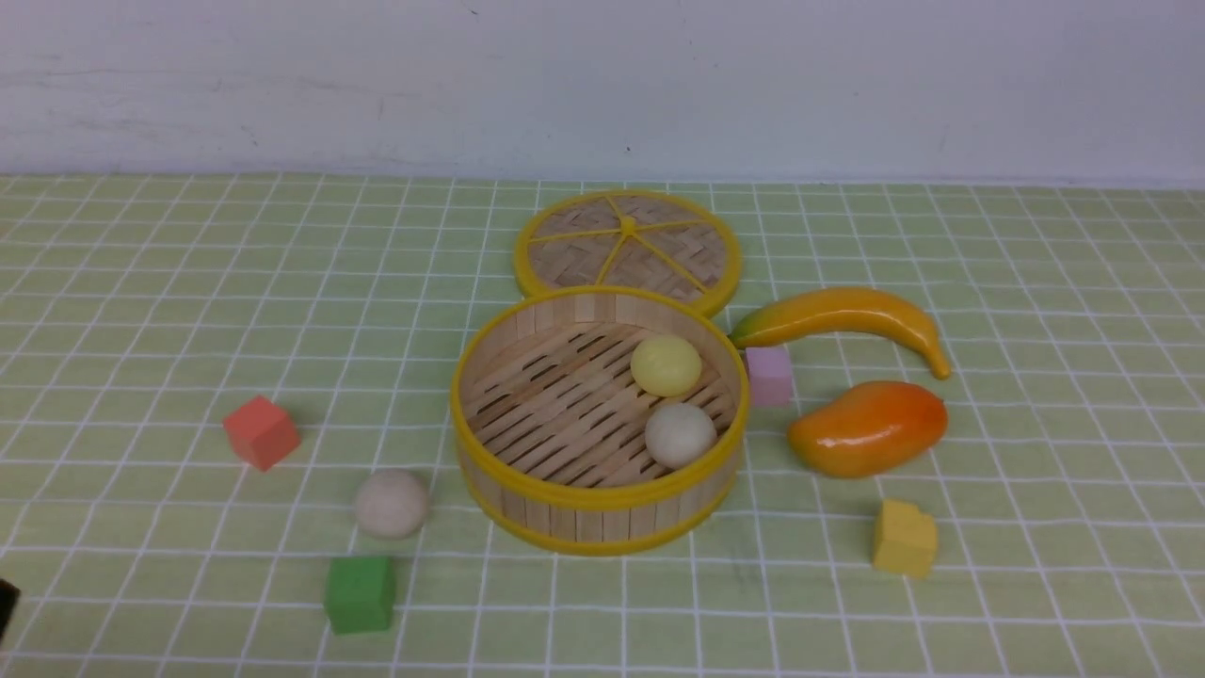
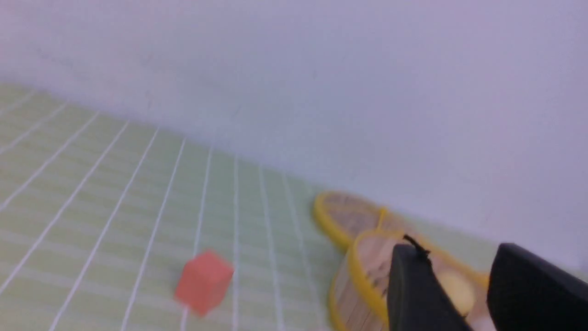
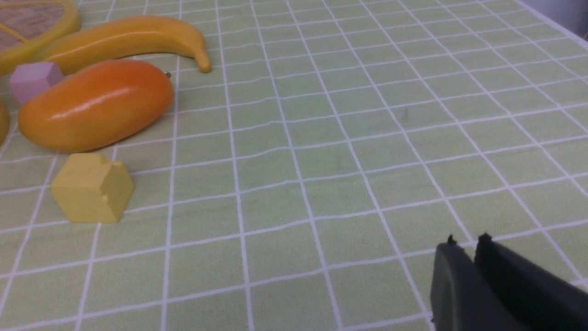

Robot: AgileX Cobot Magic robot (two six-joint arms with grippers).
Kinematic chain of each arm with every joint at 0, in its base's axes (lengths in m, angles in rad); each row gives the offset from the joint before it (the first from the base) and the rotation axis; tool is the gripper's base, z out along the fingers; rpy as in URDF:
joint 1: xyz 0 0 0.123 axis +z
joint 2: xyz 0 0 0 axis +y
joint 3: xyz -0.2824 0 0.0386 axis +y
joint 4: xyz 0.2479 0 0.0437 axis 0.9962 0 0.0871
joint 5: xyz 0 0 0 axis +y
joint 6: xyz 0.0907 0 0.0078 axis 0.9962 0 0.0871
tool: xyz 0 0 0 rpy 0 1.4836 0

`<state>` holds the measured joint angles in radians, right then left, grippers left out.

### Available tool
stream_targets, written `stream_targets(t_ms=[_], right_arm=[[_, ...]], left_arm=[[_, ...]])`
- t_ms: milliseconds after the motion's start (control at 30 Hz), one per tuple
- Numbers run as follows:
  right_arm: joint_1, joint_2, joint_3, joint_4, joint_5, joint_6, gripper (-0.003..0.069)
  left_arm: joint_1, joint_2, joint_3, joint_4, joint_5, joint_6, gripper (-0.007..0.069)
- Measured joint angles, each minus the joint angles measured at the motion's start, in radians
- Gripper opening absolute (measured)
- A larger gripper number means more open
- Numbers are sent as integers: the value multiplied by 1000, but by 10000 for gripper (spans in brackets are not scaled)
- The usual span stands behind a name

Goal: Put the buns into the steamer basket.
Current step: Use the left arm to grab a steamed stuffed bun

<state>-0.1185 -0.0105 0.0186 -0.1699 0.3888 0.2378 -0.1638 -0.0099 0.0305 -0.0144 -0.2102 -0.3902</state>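
The steamer basket [image 1: 584, 523] stands mid-table, a round bamboo basket with yellow rims. Two buns lie inside it, a pale yellow one [image 1: 666, 365] and an off-white one [image 1: 680, 435]. A third, beige bun [image 1: 392, 504] rests on the cloth to the basket's left. In the blurred left wrist view my left gripper [image 2: 459, 250] is open and empty, raised away from the basket [image 2: 363, 280], with the yellow bun [image 2: 455, 285] showing far beyond the gap. My right gripper [image 3: 467, 241] hangs over bare cloth, its fingers almost together with nothing between them.
The flat woven lid [image 1: 628, 250] lies behind the basket. A banana [image 1: 847, 315], a mango [image 1: 868, 427], a pink cube [image 1: 769, 375] and a yellow cube [image 1: 905, 538] sit to the right. A red cube [image 1: 261, 431] and a green cube [image 1: 360, 593] flank the loose bun.
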Motion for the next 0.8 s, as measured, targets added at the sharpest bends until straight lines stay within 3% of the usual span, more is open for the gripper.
stream_targets(t_ms=[133, 300, 467, 633, 800], right_arm=[[0, 0, 0, 0, 0, 0, 65], [0, 0, 0, 0, 0, 0, 67], [0, 0, 0, 0, 0, 0, 69], [0, 0, 0, 0, 0, 0, 75], [0, 0, 0, 0, 0, 0, 83]], left_arm=[[0, 0, -4, -35, -187, -6, 238], [0, 0, -124, -89, -139, -26, 238], [0, 107, -430, -99, 26, -26, 238], [0, 362, -751, -99, 370, -26, 238], [0, 618, -902, -98, 588, -26, 238]])
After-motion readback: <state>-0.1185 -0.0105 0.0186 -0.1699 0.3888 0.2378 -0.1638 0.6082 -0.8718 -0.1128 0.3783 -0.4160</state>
